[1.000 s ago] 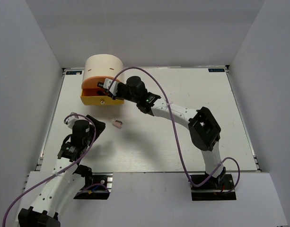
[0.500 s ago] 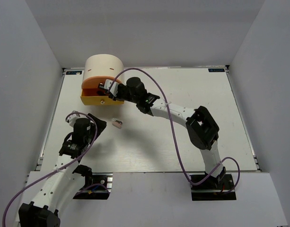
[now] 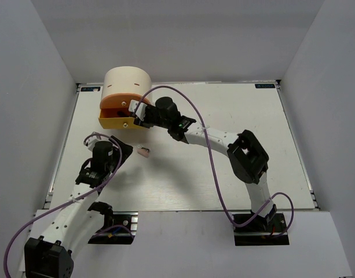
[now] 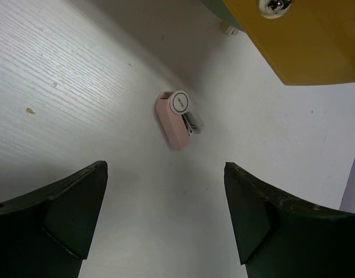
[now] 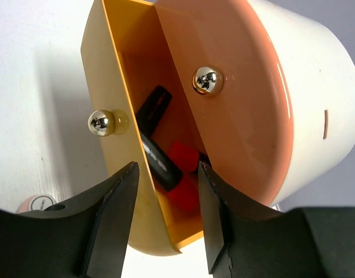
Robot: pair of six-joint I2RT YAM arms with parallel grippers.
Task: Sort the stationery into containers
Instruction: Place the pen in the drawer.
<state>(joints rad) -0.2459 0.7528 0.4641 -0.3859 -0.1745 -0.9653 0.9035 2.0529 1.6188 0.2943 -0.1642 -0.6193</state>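
The left gripper (image 3: 123, 152) has slid up and to the right in the top view, ending nearer the pink piece (image 3: 143, 152). Its cable loop has shifted with it. At upper left, the right gripper (image 3: 136, 113) has spread its jaws wider and moved slightly down at the yellow drawer (image 3: 115, 123).

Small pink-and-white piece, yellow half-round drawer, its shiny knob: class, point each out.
Pink-and-white piece (image 4: 172, 130), left wrist view, pink body.
Yellow drawer (image 5: 99, 69), right wrist view, front wall.
Shiny knob (image 5: 100, 122), right wrist view, dome.
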